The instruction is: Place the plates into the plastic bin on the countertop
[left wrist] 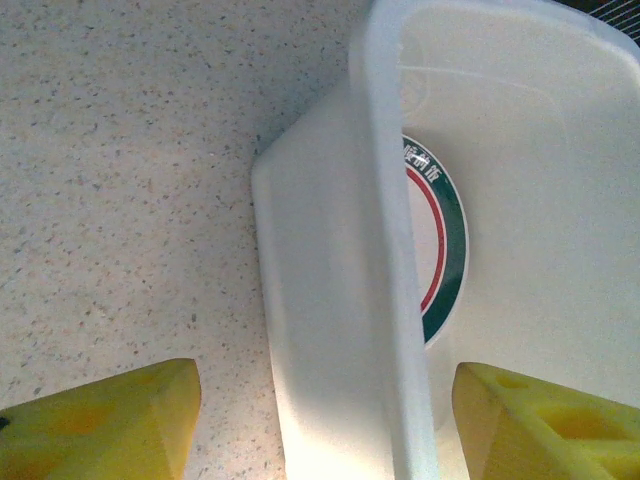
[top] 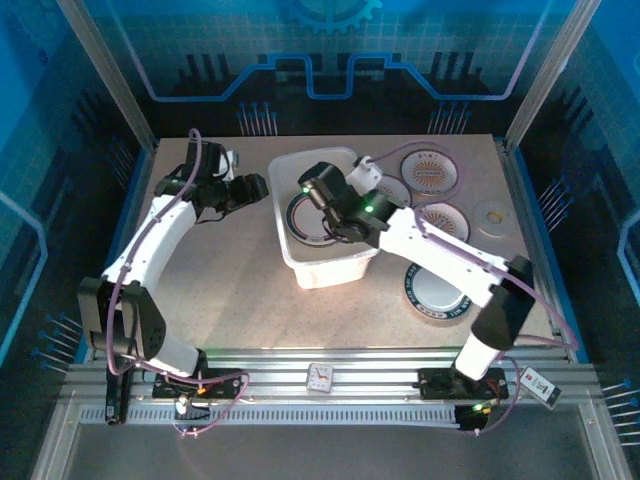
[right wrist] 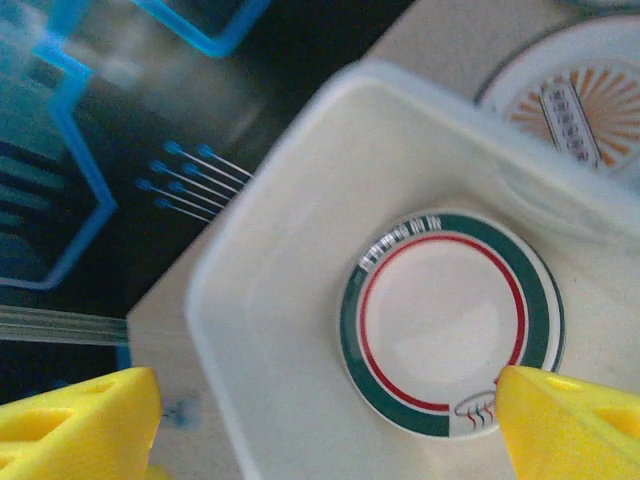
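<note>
Plastic bin (top: 335,272) on the countertop (top: 220,300), with one green-rimmed plate (right wrist: 445,320) lying flat on its floor; right gripper (right wrist: 325,430) above the bin's interior, over that plate, jaws spread wide and holding nothing; left gripper (left wrist: 325,415) just left of and above the bin's left wall, jaws apart and not around the rim; other plates (top: 438,293) on the countertop to the right of the bin.

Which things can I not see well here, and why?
Top view: the right arm covers part of the plate in the plastic bin.
Top view: the dark-rimmed stack is too small to count.
Left wrist view: the bin wall hides most of that plate.
Right wrist view: the frame edge cuts the sunburst plate.
</note>
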Action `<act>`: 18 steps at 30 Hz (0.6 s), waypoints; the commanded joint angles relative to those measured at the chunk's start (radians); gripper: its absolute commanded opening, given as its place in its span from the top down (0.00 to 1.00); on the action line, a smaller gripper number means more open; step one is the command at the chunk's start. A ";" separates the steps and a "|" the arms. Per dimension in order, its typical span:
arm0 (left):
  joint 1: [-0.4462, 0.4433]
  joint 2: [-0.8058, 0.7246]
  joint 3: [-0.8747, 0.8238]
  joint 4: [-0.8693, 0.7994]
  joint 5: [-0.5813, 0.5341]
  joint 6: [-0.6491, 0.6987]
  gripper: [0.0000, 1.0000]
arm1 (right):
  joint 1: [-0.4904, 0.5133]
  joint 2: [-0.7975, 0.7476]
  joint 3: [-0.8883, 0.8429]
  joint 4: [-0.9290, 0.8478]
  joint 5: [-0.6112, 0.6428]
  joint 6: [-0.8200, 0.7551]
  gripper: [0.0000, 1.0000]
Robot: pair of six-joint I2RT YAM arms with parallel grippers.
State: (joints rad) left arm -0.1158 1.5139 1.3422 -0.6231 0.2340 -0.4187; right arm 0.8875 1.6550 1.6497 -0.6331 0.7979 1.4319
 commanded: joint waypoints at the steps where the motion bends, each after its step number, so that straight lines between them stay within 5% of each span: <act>1: -0.031 0.041 0.048 -0.021 -0.033 0.000 0.31 | -0.042 -0.068 -0.032 0.021 0.072 -0.135 0.15; 10: -0.130 0.178 0.136 -0.053 -0.095 0.001 0.33 | -0.330 -0.239 -0.244 0.051 -0.202 -0.187 0.30; 18: -0.154 0.266 0.158 -0.070 -0.116 -0.005 0.38 | -0.542 -0.195 -0.342 0.014 -0.476 -0.229 0.32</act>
State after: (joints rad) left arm -0.2649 1.7538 1.4612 -0.6594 0.1402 -0.4191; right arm 0.3988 1.4342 1.3418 -0.6155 0.4759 1.2308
